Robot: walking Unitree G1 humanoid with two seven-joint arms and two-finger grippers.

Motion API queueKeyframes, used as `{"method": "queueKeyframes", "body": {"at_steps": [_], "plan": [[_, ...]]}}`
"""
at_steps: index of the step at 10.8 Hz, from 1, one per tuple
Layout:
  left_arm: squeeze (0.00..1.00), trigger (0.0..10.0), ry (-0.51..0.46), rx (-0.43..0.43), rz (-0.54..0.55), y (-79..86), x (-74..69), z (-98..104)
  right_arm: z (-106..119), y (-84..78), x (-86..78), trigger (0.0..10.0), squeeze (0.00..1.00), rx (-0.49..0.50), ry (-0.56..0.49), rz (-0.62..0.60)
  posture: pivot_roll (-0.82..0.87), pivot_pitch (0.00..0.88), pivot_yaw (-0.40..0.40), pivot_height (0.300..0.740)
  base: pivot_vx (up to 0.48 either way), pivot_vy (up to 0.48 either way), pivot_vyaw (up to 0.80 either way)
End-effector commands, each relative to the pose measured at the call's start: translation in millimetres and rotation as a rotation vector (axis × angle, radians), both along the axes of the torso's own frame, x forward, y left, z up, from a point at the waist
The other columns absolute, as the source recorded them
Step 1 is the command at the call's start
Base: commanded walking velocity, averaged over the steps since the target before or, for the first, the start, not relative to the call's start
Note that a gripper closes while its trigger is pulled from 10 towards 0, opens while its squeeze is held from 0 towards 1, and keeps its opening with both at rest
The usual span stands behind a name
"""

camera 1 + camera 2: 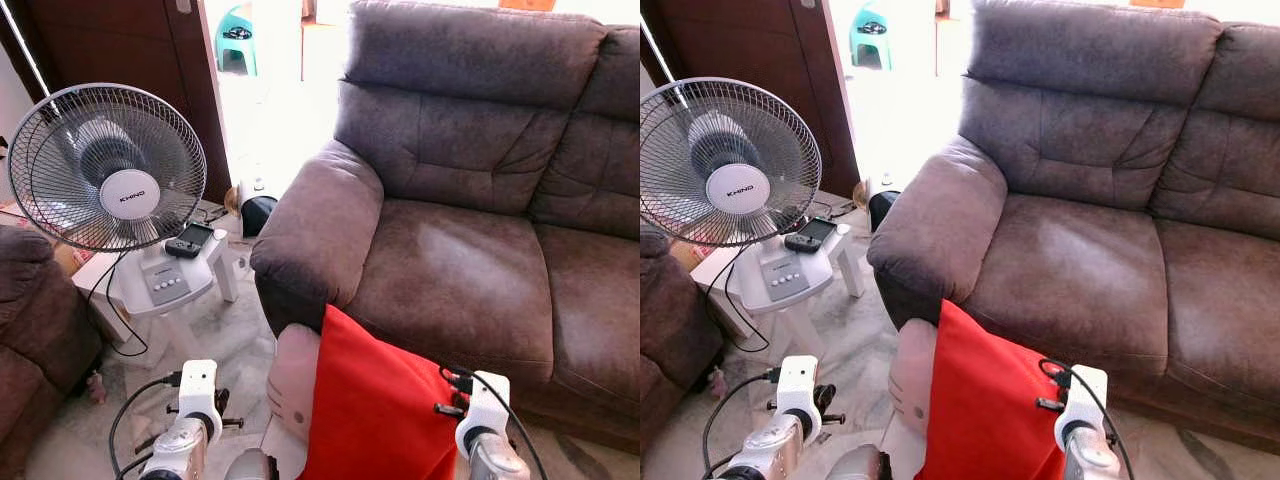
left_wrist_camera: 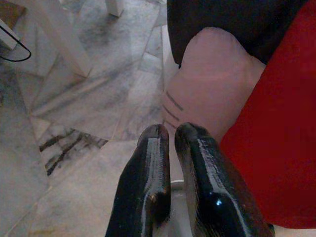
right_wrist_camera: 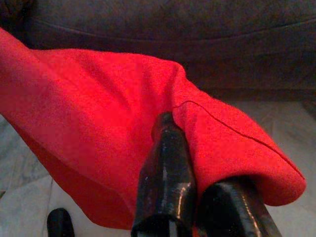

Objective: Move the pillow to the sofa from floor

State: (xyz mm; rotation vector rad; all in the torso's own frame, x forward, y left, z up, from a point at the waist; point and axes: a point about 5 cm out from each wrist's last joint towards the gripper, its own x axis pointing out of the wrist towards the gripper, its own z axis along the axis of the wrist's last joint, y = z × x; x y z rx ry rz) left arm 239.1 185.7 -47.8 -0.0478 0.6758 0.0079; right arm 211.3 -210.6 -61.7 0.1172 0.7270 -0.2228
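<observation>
Pillow [image 1: 385,405], red, held up just in front of the sofa [image 1: 470,240] seat; our right gripper [image 3: 197,148] pinches its edge. Left gripper [image 2: 173,143] fingers nearly together, gripping nothing, beside the pillow.

The sofa [image 1: 470,250] stands ahead and to the right, its armrest [image 1: 315,225] on the left side. Left of the armrest a fan [image 1: 105,165] stands on a small worktop [image 1: 110,280], with a handheld device [image 1: 190,240] beside the fan's base. A pillow [image 1: 375,405] stands upright on the floor [image 1: 235,345] just before the sofa, near the armrest, with a second cushion [image 1: 293,380] touching its left side
</observation>
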Motion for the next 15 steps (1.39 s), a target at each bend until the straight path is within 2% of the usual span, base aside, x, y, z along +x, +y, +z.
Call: {"method": "queueKeyframes", "body": {"at_steps": [1,11,12,14,15], "plan": [[0.00,10.0,0.023,0.006,-0.010,-0.8,-2.2,-2.3,-2.4,3.0,-2.8,10.0,0.00,0.004,0.012,0.004,0.07,0.000,-0.046,0.693,0.000,0.000,0.00],[0.00,10.0,0.028,0.009,-0.012,-1.6,-3.3,-3.2,-3.6,5.1,-4.3,10.0,0.00,0.008,0.016,0.005,0.07,0.000,-0.044,0.693,0.000,0.000,0.00],[0.00,10.0,0.031,0.004,-0.011,-2.4,-6.0,-5.0,-1.3,3.4,-1.4,10.0,0.00,0.005,-0.001,0.003,0.07,0.000,-0.041,0.693,0.000,0.000,0.00],[0.00,10.0,-0.003,0.033,-0.049,-5.6,-1.7,-1.3,3.2,6.2,4.7,10.0,0.00,0.028,-0.053,0.025,0.07,0.000,-0.042,0.693,0.000,0.000,0.00],[0.00,10.0,-0.013,0.034,-0.057,-8.4,0.5,0.0,1.9,8.4,3.3,10.0,0.00,0.030,-0.045,0.043,0.07,0.000,-0.042,0.693,0.000,0.000,0.00]]}}
